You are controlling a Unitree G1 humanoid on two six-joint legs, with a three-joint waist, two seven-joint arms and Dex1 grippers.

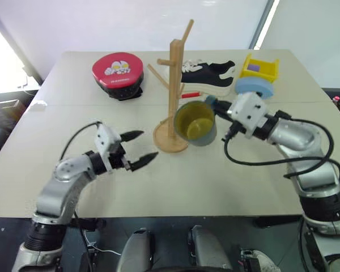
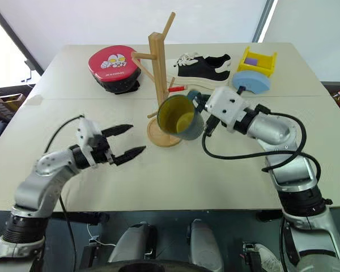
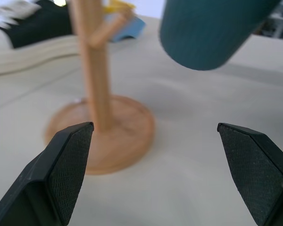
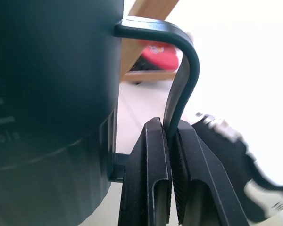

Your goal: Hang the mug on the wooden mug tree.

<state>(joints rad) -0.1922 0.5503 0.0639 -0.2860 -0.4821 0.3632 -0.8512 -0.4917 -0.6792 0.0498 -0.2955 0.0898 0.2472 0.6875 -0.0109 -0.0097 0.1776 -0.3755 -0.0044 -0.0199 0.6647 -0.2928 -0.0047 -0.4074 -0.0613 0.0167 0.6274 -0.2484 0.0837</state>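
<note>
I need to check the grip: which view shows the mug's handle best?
The right wrist view: the handle sits pinched between the right claw fingers. Both eye views show the mug mouth-on; the left wrist view shows its outer wall.

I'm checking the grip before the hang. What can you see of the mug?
The mug is blue-grey outside, yellow inside, and looks ceramic. It is tipped on its side with the mouth toward the camera, held off the table beside the wooden mug tree. The right tool is shut on its thin dark loop handle. Nothing else visibly touches it.

Blue-grey mug (image 1: 196, 122) – tipped, airborne – beside mug tree (image 1: 173, 90).
</note>
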